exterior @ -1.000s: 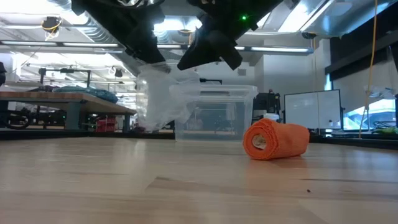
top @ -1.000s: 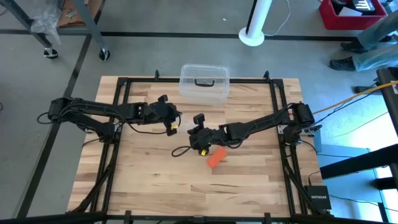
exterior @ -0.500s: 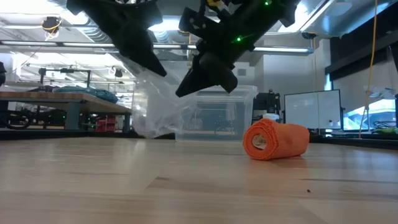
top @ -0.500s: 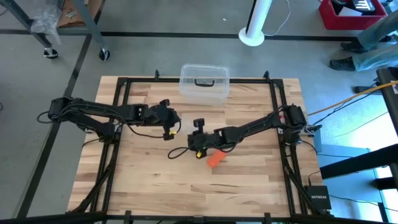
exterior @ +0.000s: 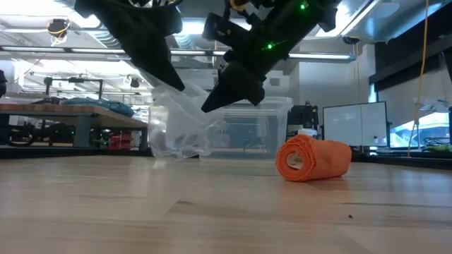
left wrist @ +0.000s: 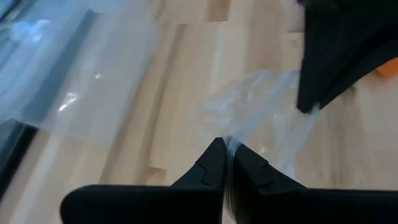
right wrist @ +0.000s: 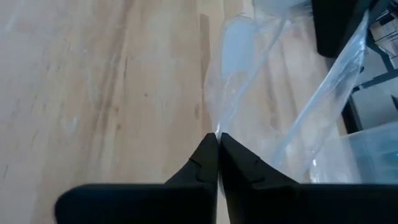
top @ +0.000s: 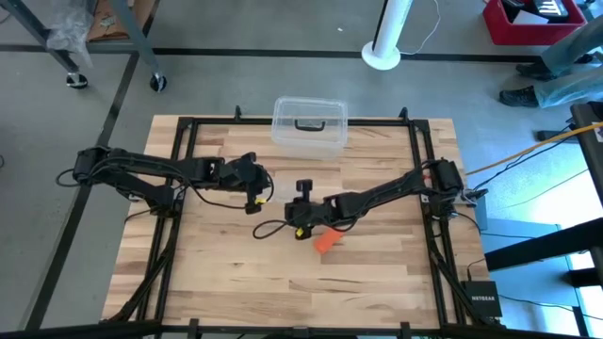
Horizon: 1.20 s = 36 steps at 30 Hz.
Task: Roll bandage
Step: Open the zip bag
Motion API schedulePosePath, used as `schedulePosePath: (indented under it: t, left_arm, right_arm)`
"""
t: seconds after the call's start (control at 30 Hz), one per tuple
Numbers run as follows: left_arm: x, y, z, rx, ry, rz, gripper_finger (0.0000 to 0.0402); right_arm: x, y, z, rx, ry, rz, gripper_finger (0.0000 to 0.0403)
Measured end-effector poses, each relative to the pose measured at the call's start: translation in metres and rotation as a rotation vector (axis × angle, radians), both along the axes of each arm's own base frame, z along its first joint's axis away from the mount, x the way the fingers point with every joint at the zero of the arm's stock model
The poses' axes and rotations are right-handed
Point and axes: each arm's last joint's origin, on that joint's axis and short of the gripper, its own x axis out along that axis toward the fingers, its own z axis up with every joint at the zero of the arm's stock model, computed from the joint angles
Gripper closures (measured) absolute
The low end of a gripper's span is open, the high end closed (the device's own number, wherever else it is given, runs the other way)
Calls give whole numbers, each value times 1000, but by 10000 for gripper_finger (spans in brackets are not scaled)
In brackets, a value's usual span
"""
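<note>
The bandage point(top: 325, 242) is a rolled orange cylinder lying on its side on the wooden table, right of centre; it also shows in the low view point(exterior: 313, 159). No gripper touches it. My left gripper point(top: 263, 194) and my right gripper point(top: 295, 224) are both shut on a piece of clear plastic film point(exterior: 180, 127) that hangs between them above the table, left of the bandage. In the low view my left gripper point(exterior: 174, 83) is at the film's upper left and my right gripper point(exterior: 212, 106) at its right. My left gripper pinches a gathered edge of the clear film point(left wrist: 231, 144) between its two fingertips, which slant down. The film spreads away below the fingers, slack and crumpled. My right gripper pinches another bunched edge of the film point(right wrist: 217, 129) between its two fingertips, also slanting down. The film runs from there toward the left gripper, partly drawn out.
A clear plastic box with a dark handle point(top: 309, 124) stands at the table's far edge, behind the grippers. Bare wood lies at the near side and to the left. The black frame rails point(top: 179, 188) run along the table's sides.
Both grippers have come down and a little toward the table's near edge, staying shut on the clear film. The film has sunk with them, its lower part now hanging close to the table. The bandage roll has stayed where it was.
</note>
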Motion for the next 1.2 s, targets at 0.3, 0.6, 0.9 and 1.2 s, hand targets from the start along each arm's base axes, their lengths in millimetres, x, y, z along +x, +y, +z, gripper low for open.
schedulePosePath:
  t: [0.3, 0.6, 0.9, 1.2]
  left_arm:
    - [1, -2, -2, -65, 5, -70, 400]
    - [18, 1, -22, -19, 55, -59, 400]
    - [32, 1, -27, -11, -10, -62, 400]
    - [34, 1, -25, -17, -45, -60, 400]
  right_arm:
    - [-6, 4, -20, 3, 30, -23, 398]
    - [-7, 9, -21, 0, 23, 8, 395]
    - [-4, 10, -18, 44, -23, 5, 390]
    - [-1, 13, -18, 206, -82, -32, 308]
